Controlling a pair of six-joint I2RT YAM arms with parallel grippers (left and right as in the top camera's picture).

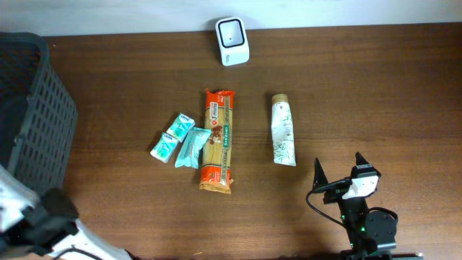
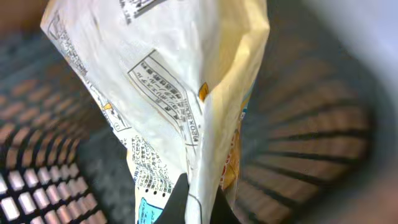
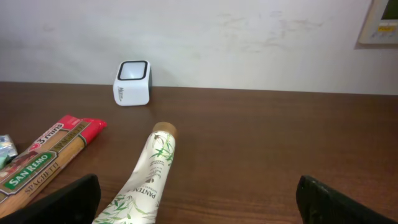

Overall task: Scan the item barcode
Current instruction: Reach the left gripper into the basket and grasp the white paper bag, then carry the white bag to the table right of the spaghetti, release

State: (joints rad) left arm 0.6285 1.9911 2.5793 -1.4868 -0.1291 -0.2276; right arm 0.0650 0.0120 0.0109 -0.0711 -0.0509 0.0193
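Left gripper [image 2: 198, 202]: at the bottom centre of my left wrist view, fingers pressed together on the lower edge of a printed bag [image 2: 168, 81].
Printed bag: white and yellow, crinkled, filling the centre of that view. It hangs in front of the dark mesh of the basket [image 2: 37, 180].
Barcode: I cannot tell which printed panel it is – the text is too blurred.
Right gripper [image 1: 338, 162]: lower right of the overhead frame, fingers spread wide, holding nothing.
Scanner [image 1: 232, 41]: white, top centre, on the table [image 1: 375, 87].
Centre of table: spaghetti pack [image 1: 217, 141], two teal packets [image 1: 170, 137] just left of it, and a tube [image 1: 283, 130] to the right – all lying flat.
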